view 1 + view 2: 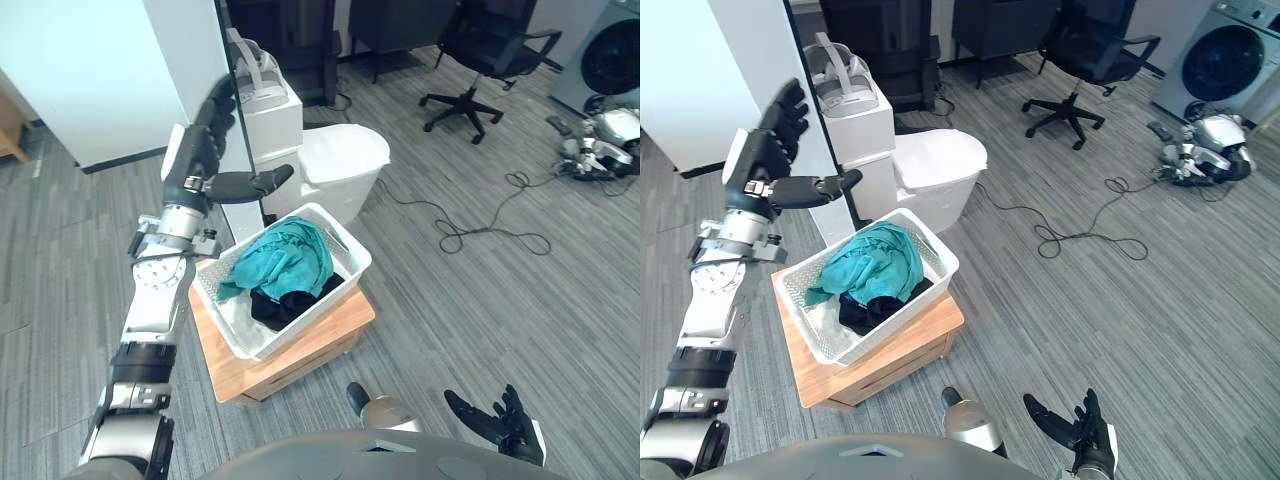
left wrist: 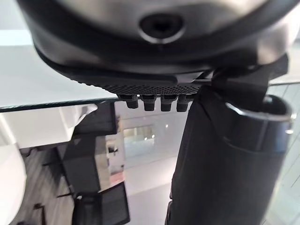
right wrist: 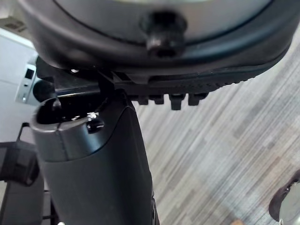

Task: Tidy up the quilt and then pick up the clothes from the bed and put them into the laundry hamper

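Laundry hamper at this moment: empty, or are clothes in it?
Not empty: it holds clothes. A teal garment lies heaped over a black garment inside the white hamper.

Low light-wood stand point(image 1: 345, 318), centre-left of frame. White toilet with closed lid point(image 1: 340, 160), just above it. Black swivel office chair point(image 1: 480, 50), upper right. Grey front-loading washing machine point(image 1: 1225, 60), top right corner. Grey striped carpet floor point(image 1: 480, 300).

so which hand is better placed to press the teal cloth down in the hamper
Left, probably. The left hand is raised with straight fingers close to the hamper and teal cloth; the right hand hangs low, far off.
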Tool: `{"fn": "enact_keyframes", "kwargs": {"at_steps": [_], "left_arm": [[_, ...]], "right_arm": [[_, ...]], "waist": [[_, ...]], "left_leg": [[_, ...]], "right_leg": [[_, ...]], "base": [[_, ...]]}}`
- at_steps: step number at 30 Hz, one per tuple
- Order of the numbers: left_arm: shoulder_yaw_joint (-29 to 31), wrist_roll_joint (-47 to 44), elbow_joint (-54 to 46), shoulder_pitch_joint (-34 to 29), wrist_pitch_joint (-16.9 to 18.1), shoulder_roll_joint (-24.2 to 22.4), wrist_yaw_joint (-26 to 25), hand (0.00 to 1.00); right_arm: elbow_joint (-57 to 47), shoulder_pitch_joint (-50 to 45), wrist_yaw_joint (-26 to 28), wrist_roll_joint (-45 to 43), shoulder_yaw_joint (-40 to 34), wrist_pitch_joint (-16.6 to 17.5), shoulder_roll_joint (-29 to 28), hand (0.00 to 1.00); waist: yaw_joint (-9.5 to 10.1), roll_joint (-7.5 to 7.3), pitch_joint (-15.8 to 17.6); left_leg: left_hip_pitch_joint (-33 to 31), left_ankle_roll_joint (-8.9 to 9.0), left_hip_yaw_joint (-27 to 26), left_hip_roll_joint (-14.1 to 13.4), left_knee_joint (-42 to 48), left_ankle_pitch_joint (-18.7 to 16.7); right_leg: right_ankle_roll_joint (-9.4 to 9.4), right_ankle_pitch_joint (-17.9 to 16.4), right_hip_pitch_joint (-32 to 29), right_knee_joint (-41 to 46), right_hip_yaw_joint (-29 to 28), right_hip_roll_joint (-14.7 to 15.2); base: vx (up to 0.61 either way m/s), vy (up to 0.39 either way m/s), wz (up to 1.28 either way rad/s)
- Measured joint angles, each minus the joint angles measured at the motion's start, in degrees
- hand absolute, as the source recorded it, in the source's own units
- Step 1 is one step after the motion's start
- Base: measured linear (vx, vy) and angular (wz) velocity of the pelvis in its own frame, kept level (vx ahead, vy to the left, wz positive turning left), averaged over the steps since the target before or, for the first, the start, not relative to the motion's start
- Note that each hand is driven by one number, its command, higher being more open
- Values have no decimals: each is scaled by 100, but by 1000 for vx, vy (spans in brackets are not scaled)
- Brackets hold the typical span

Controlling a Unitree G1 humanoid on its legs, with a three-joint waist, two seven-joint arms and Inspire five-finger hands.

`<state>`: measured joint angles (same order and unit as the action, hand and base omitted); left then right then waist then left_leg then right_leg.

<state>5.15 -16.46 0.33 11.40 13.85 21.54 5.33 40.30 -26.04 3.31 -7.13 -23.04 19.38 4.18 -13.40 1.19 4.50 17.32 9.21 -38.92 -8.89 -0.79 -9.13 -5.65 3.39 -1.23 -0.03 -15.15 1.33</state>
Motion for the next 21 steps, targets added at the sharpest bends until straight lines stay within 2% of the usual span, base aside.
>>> {"fn": "enact_keyframes", "kwargs": {"at_steps": [3, 5, 8, 10, 12, 16, 18, 21], "left_arm": [[429, -602, -256, -290, -79, -239, -175, 100], [891, -1286, -344, -606, -362, -436, -333, 100], [1353, -1492, -246, -1180, -704, -651, -884, 100], [1608, -1581, 104, -1441, -850, -740, -1079, 100], [2085, -1963, 956, -1757, -1080, -740, -1195, 100], [2389, -1680, 2202, -2503, -1180, -757, -961, 100], [2388, -1331, 3015, -2914, -1158, -842, -636, 100], [2388, -631, 3891, -3193, -1136, -1028, -405, 100]], "right_arm": [[41, 34, -143, -1, 1, -30, 5, 100], [131, 110, -218, -2, 1, -120, 18, 100], [508, 252, -334, -5, 1, -272, 27, 100], [670, 274, -423, -6, 0, -288, 27, 100], [743, 368, -564, 4, -5, -290, 31, 100], [930, 495, -658, 242, -79, -442, 56, 100], [1124, 498, -537, 240, -154, -648, 50, 100], [1193, 526, -454, 555, -309, -850, 47, 100]], "waist": [[142, 18, -26], [323, 19, -52], [523, -32, -178], [649, -64, -223], [789, -80, -284], [943, -109, -376], [1063, -219, -450], [1137, -236, -473]], "left_leg": [[-81, -33, 276, 13, -93, 108], [-103, -47, 418, 30, -208, 220], [-217, -68, 745, 35, -336, 361], [-255, -83, 915, 58, -345, 419], [-289, -91, 1041, 50, -337, 431], [-376, -93, 1163, 46, -308, 430], [-436, -116, 1233, 32, -240, 410], [-415, -126, 1269, 36, -233, 404]], "right_leg": [[15, -16, 35, -6, 243, 65], [21, -19, 46, -10, 387, 95], [38, -29, 107, -81, 691, 155], [58, -41, 177, -113, 895, 173], [83, -57, 231, -127, 1073, 199], [111, -78, 237, -144, 1243, 254], [113, -80, 274, -183, 1389, 267], [115, -85, 340, -206, 1496, 316]], "base": [[-100, -64, 46], [-70, -42, 39], [-39, -46, 52], [-23, -48, 52], [-11, -25, 33], [-7, -8, 19], [-10, -27, 21], [-30, -1, 10]]}}
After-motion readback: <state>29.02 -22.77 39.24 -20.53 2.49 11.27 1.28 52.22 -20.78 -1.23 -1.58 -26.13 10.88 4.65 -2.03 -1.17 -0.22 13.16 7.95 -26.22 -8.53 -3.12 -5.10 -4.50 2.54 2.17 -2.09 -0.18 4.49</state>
